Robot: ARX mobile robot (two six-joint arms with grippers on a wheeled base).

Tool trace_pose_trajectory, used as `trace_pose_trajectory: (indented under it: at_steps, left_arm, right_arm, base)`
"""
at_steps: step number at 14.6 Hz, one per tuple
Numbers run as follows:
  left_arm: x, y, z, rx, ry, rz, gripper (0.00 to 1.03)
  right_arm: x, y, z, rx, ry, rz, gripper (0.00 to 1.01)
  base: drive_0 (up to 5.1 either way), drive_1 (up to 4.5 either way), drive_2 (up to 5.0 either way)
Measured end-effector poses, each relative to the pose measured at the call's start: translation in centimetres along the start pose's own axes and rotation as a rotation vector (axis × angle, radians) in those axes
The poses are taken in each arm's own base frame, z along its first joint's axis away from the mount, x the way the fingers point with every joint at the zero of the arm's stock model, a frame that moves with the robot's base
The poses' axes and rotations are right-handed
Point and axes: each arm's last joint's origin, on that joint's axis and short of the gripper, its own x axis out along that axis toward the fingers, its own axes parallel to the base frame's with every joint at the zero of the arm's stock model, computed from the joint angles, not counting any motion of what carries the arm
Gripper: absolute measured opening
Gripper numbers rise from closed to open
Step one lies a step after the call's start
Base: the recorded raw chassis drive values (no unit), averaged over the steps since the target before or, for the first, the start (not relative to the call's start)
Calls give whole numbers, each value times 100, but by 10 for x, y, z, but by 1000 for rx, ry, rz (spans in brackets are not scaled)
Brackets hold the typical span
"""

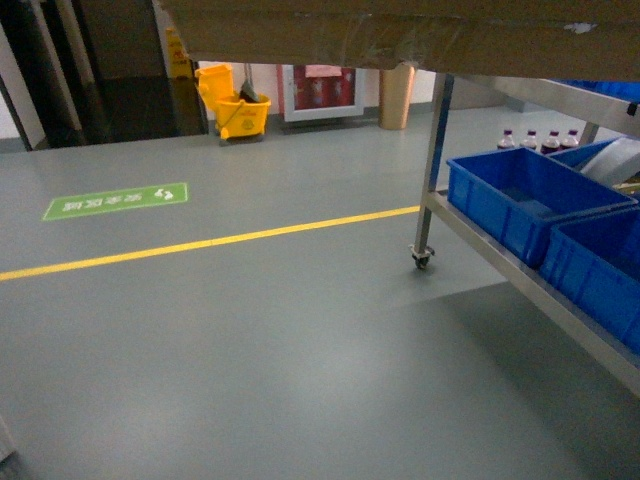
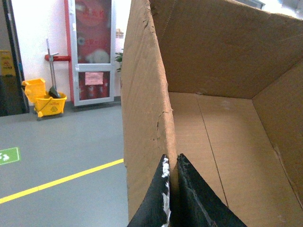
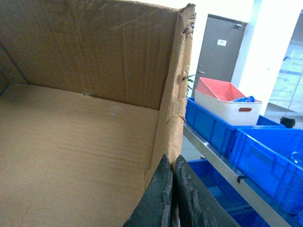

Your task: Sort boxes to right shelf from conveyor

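Right now the cardboard box [image 2: 222,109] is up in the air between the two arms, open side facing me, with nothing inside it. The left tool [image 2: 171,198] is clamped on the box's left wall, one finger outside and one inside, pressed together on the cardboard. The right tool [image 3: 171,198] grips the right wall in the same way, just below a torn top corner. In the head view only the underside of the box [image 1: 400,35] shows, running along the top of the picture with clear tape on its seam, so the box is held high, at about camera height.

The steel shelf [image 1: 432,140] stands ahead and to the right, its near post and caster on the grey floor [image 1: 250,340]. Its lower level carries blue crates [image 1: 525,200], and the right wrist view shows more crates [image 3: 213,125] close beside the box's right wall. So the shelf lies on the right arm's side, and I judge the box must travel rightward with its long side across the rails, both arms moving together. The conveyor is not in view.
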Motion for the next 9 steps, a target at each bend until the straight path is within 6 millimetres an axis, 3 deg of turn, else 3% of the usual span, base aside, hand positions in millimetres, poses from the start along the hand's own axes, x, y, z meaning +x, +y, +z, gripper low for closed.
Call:
trace_pose_trajectory:
  at_steps: [9]
  left_arm:
    - [0, 0, 0, 0, 0, 0, 2]
  right_arm:
    - [0, 0, 0, 0, 0, 0, 2]
  base:
    - [-176, -176, -176]
